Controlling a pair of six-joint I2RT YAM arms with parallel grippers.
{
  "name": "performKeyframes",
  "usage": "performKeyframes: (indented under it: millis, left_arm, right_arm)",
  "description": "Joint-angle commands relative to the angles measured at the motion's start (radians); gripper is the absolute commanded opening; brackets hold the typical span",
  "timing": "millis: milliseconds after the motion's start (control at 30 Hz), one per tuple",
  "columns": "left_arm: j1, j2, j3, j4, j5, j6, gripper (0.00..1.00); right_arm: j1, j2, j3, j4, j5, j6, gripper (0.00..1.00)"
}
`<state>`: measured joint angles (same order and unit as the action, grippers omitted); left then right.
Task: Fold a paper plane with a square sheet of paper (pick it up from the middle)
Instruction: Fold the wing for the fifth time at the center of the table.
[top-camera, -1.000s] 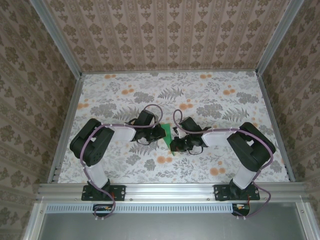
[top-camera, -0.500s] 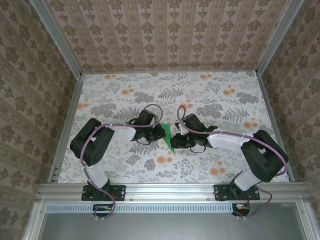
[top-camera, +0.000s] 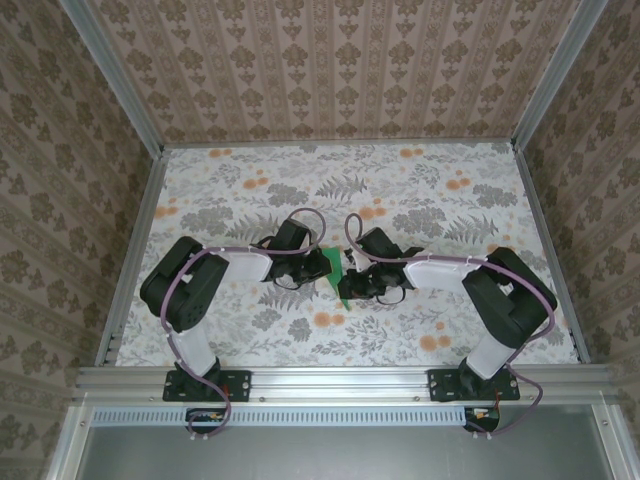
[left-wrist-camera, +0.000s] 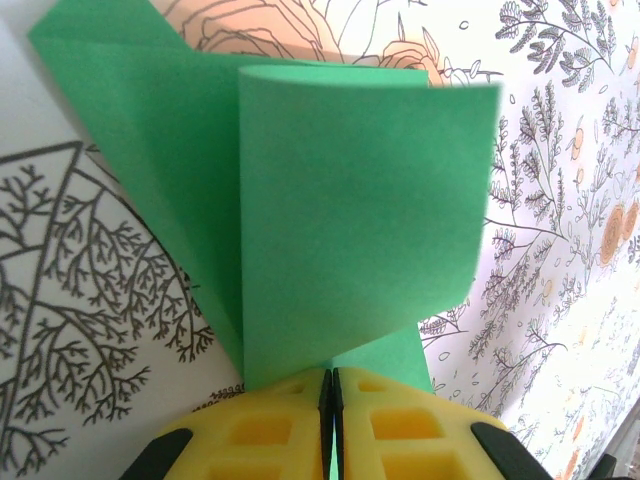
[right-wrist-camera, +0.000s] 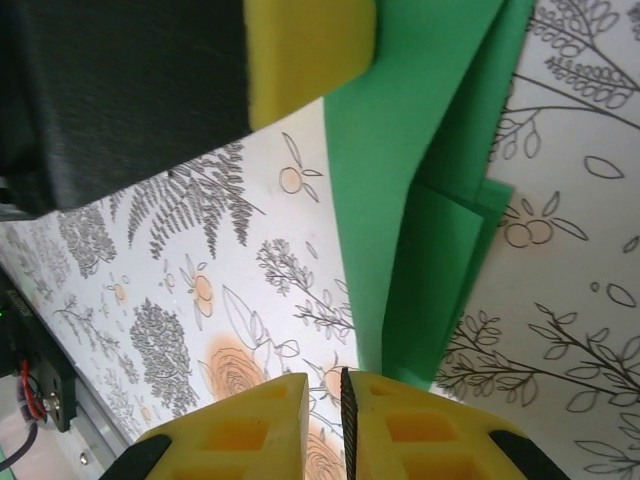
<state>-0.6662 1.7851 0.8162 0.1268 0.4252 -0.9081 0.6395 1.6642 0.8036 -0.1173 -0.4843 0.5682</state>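
Note:
The bright green sheet of paper is folded into a narrow, layered shape whose point faces the near edge. It sits between the two grippers at the table's middle. My left gripper is shut on one edge of the paper, and a folded flap curls up in front of it. My right gripper is at the paper's near tip with its jaws a narrow gap apart. Only tablecloth shows in that gap, and the paper lies just beside its right finger. The left gripper's yellow finger shows at the top of the right wrist view.
A floral-print cloth covers the table, with patterned walls on three sides and aluminium rails at the edges. Both forearms lie low over the table's middle, with their elbows out to the sides.
The right arm's elbow swung out to the right and came back. Its gripper shifted slightly beside the paper's tip. The left arm and its grip have not moved.

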Motion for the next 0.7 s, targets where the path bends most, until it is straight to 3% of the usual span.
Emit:
performKeyframes:
  millis: [0,667]
  left_arm:
    - [0.008,0.046,0.002,-0.101,-0.055,0.002,0.14]
    - [0.010,0.048,-0.011,-0.094,-0.059,-0.009,0.14]
  right_arm:
    - [0.006,0.030,0.015,-0.056,0.026,-0.018,0.18]
    - [0.005,0.011,-0.035,0.024,-0.118,-0.004,0.18]
